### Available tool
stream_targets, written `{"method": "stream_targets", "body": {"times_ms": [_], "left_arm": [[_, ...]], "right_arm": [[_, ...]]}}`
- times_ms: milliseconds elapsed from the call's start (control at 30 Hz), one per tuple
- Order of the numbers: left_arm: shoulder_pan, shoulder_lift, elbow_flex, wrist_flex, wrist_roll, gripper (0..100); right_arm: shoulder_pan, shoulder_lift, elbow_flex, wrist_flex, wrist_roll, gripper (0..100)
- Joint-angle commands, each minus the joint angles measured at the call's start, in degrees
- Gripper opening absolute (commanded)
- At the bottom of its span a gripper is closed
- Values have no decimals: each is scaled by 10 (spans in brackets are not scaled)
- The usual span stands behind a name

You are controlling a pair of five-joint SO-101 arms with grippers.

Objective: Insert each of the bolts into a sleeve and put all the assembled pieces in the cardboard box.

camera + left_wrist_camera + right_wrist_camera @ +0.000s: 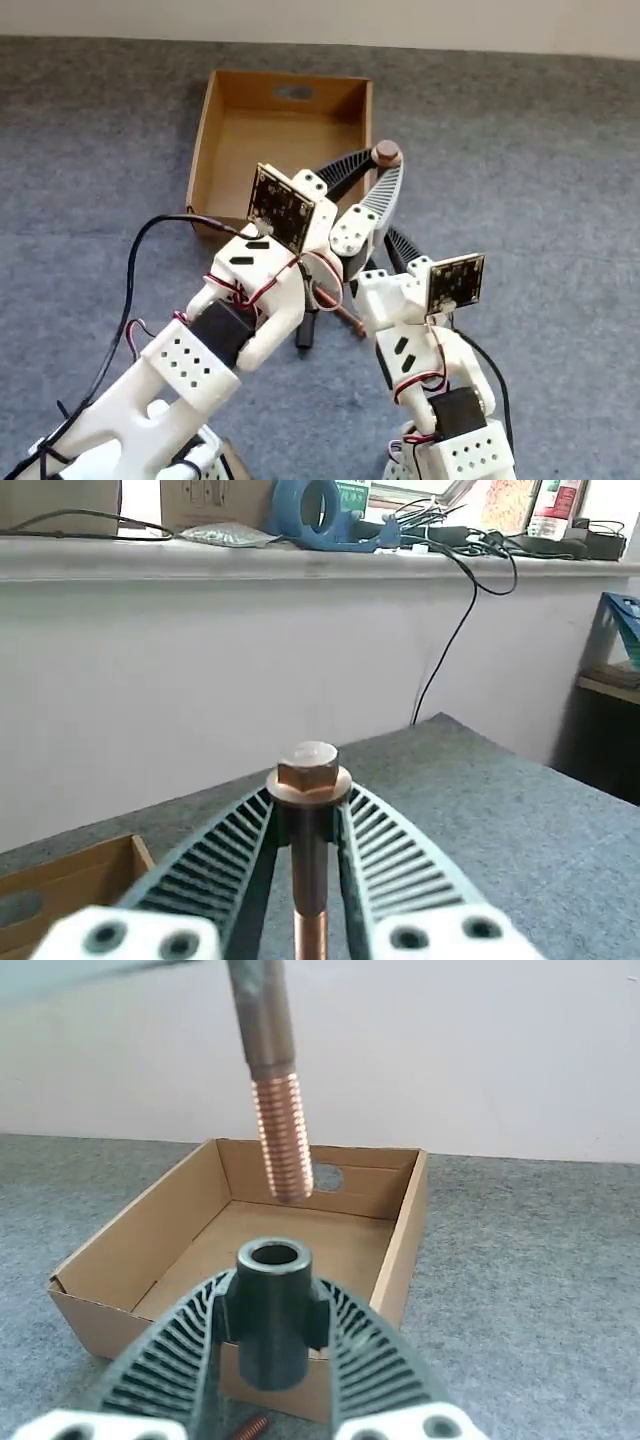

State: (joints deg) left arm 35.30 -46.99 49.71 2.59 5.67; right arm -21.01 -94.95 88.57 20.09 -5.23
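Note:
My left gripper is shut on a copper bolt, just under its hex head. In the high view this bolt's head is beside the right wall of the cardboard box. My right gripper is shut on a dark sleeve, held upright with its bore facing up. The bolt's threaded end hangs just above the sleeve's mouth, apart from it. On the high view the right gripper sits under the left one.
A second dark sleeve and a loose copper bolt lie on the grey carpet between the two arms. The loose bolt's tip shows below my right gripper. The open box lies beyond the sleeve.

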Motion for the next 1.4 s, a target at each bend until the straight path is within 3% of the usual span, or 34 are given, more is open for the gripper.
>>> {"method": "stream_targets", "body": {"times_ms": [0,233,833,1133,1367], "left_arm": [[-7,-2,-21,25,2,8],[-8,-2,-95,154,3,8],[-32,0,-97,152,4,8],[-36,95,-100,85,5,8],[-34,72,-97,80,5,8]], "right_arm": [[-4,-4,-6,-11,5,7],[-4,-4,-6,-11,5,7],[-4,-4,-6,-11,4,7],[-4,-4,-1,-10,4,7],[-4,-4,6,-13,5,7]]}}
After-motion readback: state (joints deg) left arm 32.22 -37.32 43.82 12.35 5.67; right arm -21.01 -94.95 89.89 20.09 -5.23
